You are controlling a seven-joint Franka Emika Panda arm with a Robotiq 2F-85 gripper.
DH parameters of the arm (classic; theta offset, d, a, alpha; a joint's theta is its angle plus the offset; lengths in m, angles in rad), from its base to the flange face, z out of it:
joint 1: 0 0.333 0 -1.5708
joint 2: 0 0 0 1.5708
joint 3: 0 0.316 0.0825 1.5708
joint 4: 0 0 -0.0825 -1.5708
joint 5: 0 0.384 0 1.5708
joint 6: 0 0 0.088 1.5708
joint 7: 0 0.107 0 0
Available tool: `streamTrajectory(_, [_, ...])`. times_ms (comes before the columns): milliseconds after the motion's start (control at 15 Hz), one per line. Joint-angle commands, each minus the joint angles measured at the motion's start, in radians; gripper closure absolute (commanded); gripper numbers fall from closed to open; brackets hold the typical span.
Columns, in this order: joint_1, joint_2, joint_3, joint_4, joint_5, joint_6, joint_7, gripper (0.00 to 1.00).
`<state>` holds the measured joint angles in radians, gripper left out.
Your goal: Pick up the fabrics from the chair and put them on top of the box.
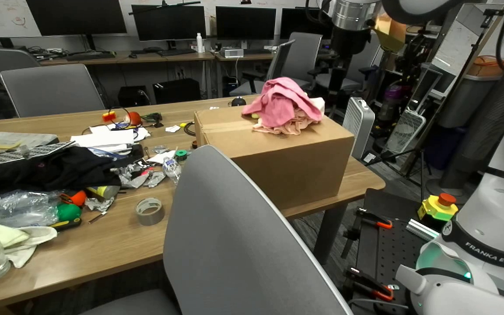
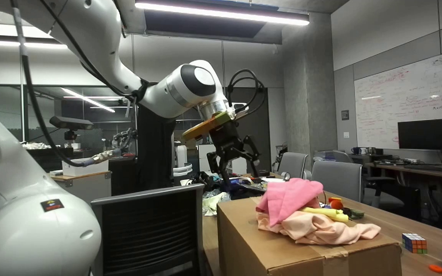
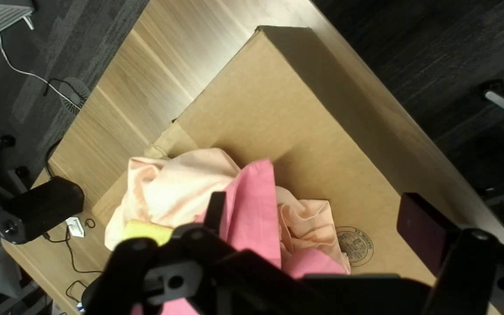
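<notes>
Table point(image 1: 116, 238), wood-grained, beneath the box point(image 1: 287, 168); monitors point(image 1: 246, 23) and whiteboard point(image 2: 405, 92) beyond.

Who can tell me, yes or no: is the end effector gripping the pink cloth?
No, in an exterior view the end effector hangs open, apart from the pink cloth.

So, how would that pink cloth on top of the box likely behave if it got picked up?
The pink cloth is probably floppy, since it drapes in loose folds. It looks like thin fabric, so it is likely light for its size. It may drag the peach cloth along when lifted, as the two lie bunched together on the box.
</notes>
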<state>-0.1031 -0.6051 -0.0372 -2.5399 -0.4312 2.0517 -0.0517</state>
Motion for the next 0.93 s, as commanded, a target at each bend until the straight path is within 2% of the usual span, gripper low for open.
streamTrajectory(0, [-0.001,-0.173,-0.045,-0.087,0.010,0.065,-0.034,0.00])
streamTrajectory(267, [0.040,-0.314,-0.127,-0.132,0.114,0.078,-0.152,0.00])
streamTrajectory(667, [0.041,-0.403,-0.142,-0.171,0.120,0.071,-0.226,0.00])
streamTrajectory(867, [0.027,-0.380,-0.129,-0.162,0.113,0.054,-0.215,0.00])
